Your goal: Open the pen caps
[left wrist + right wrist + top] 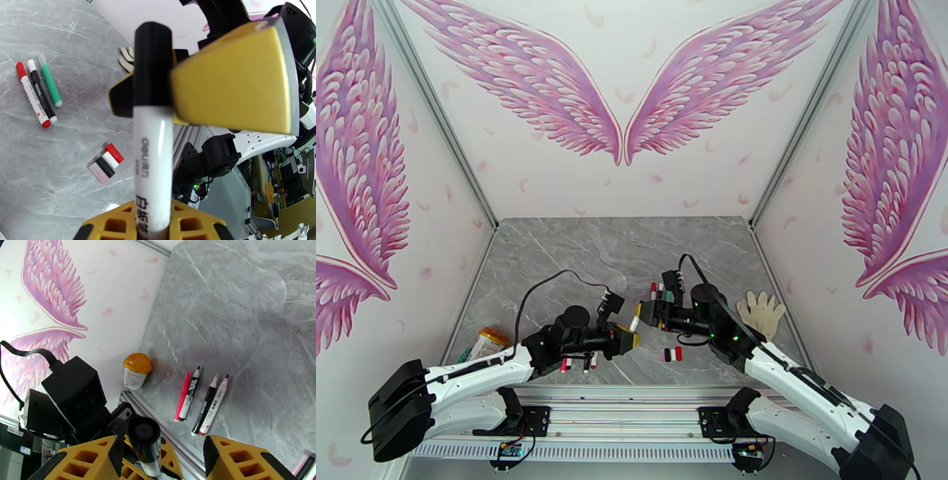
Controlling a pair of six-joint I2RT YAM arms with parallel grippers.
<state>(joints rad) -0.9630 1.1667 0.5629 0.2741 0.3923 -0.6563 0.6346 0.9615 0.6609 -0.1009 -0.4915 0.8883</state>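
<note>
Orange-lidded jar (pixel 137 370) stands at the wall edge of the grey marble table (pixel 245 319) (contents not visible). Walls white, with pink wing murals (pixel 553 87).

Left gripper (pixel 154 227) clamps a white-barrelled pen (pixel 152 158), its black cap (pixel 153 67) on. Right gripper (pixel 162 455) is half-spread around that cap, with a gap on one side.

Four uncapped pens (pixel 206 405) lie side by side near the jar. Three capped pens (pixel 41 91) lie together, and the loose caps (pixel 106 162) sit in a tight row apart from them.

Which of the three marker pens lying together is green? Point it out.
The slim green pen at the row's edge, beside the black-barrelled pen; the white-barrelled pen has a red cap.
</note>
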